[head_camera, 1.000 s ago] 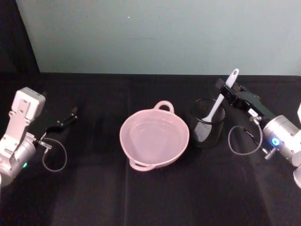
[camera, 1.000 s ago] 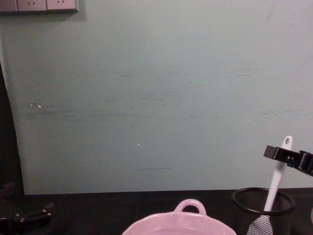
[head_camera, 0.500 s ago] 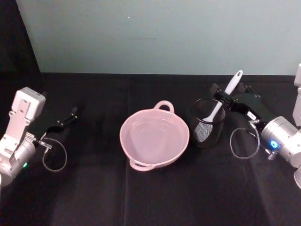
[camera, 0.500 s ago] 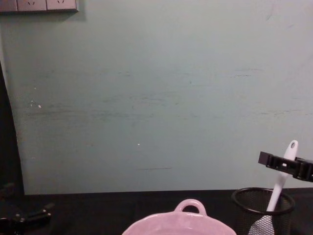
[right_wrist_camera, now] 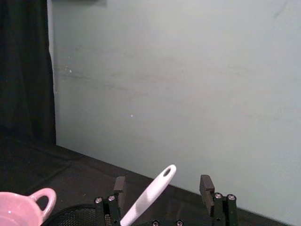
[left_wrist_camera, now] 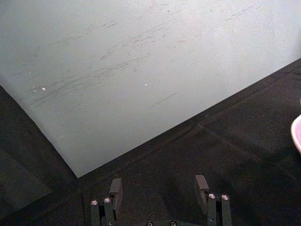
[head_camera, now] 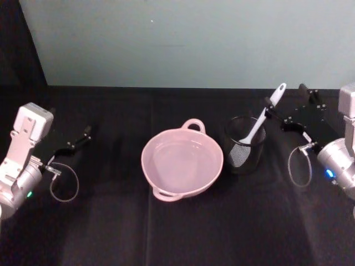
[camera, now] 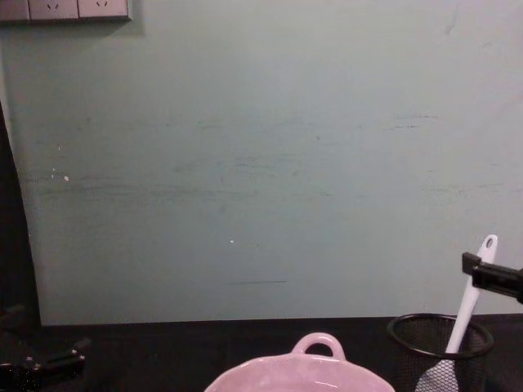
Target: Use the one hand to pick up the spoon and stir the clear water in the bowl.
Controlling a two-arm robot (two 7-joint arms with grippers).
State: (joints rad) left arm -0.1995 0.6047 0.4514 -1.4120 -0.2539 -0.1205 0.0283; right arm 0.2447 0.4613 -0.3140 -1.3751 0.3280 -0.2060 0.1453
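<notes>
- The spoon (head_camera: 260, 121) stands blade-down in a black mesh cup (head_camera: 244, 145), its handle leaning up and to the right over the rim. I judge that lean is what makes it reachable: the upper handle sticks out clear of the cup, so it can be taken without going into the mesh.
- The right tool (head_camera: 288, 108) sits just to the right of that handle, at the height of its upper part. In the right wrist view its two fingers (right_wrist_camera: 120, 186) are spread, with the handle (right_wrist_camera: 149, 194) rising between them, closer to one finger; nothing is gripped, so the tool is released around the handle and has just let go of it.
- The bowl (head_camera: 182, 160) rests at the middle of the black surface (head_camera: 166, 233), just left of the mesh cup, with clear water inside. Its nearness to the cup should keep the carry between the two short.
- The left tool (head_camera: 77, 141) lies low at the far left of the surface, well apart from the bowl; its fingers (left_wrist_camera: 115, 187) are apart and hold nothing, so it looks parked.
- Count: one spoon, one bowl with two loop handles on its rim, one mesh cup, two tools, both released.
</notes>
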